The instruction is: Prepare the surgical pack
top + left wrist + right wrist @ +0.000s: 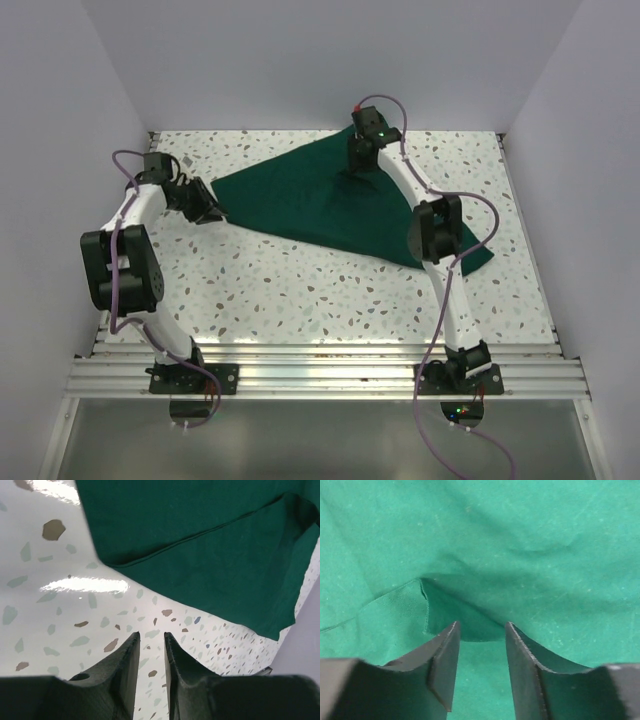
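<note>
The surgical pack is a dark green cloth drape (320,200) lying folded into a rough triangle across the back middle of the table. Its left tip points at my left gripper (208,212), which hovers just off that corner, open a small way with only bare tabletop between its fingers (125,665). In the left wrist view the drape's hemmed edge (200,540) fills the upper right. My right gripper (360,168) stands over the drape's far part, open, its fingers (445,660) straddling a raised fold of cloth (470,620) without pinching it.
The speckled terrazzo tabletop (280,290) is walled by white panels at the back and both sides. A metal rail (320,370) runs along the near edge by the arm bases. The drape's right corner (475,260) sticks out past the right arm's elbow.
</note>
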Tool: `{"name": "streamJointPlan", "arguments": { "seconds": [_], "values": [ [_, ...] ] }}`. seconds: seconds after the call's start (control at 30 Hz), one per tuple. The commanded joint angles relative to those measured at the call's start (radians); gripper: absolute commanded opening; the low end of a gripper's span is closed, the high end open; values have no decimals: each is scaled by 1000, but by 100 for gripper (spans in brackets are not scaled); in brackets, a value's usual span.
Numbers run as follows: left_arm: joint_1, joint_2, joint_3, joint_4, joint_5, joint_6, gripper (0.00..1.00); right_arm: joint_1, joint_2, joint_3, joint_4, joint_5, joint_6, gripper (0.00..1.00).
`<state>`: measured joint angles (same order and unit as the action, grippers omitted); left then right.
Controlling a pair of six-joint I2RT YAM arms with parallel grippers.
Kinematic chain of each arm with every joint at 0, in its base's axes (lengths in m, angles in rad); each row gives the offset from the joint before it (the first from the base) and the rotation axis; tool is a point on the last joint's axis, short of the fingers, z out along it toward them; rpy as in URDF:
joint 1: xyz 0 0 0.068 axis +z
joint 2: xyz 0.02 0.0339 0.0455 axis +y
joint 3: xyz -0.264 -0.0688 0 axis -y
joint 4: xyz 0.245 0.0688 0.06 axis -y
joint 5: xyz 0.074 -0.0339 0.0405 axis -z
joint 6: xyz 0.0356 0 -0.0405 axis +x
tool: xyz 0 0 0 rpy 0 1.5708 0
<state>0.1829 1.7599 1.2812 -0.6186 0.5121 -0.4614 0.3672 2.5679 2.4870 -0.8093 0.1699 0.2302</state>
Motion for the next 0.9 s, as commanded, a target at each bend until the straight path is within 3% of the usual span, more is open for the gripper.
{"name": "streamJointPlan", "arguments": {
  "seconds": [0.0, 0.2, 0.3, 0.4, 0.47, 0.6, 0.87],
  "values": [
    [-2, 29, 38, 111, 123, -19, 28, -11, -86, 33, 6, 13, 35, 50],
    [-66, 139, 118, 235, 210, -85, 20, -83, -261, -141, -70, -102, 167, 51],
    [-94, 239, 209, 249, 242, -103, 19, -154, -383, -347, -53, -211, 233, 46],
    [-114, 376, 332, 200, 236, -97, 17, -218, -514, -563, -31, -297, 225, 35],
    [-120, 421, 391, 151, 197, -94, 15, -232, -596, -707, -27, -309, 193, 23],
    [-119, 518, 515, 77, 117, -86, 11, -255, -701, -978, 47, -302, 173, 9],
    [-108, 564, 525, -75, -24, -49, 9, -293, -687, -1099, 65, -337, 175, 1]
  ]
}}
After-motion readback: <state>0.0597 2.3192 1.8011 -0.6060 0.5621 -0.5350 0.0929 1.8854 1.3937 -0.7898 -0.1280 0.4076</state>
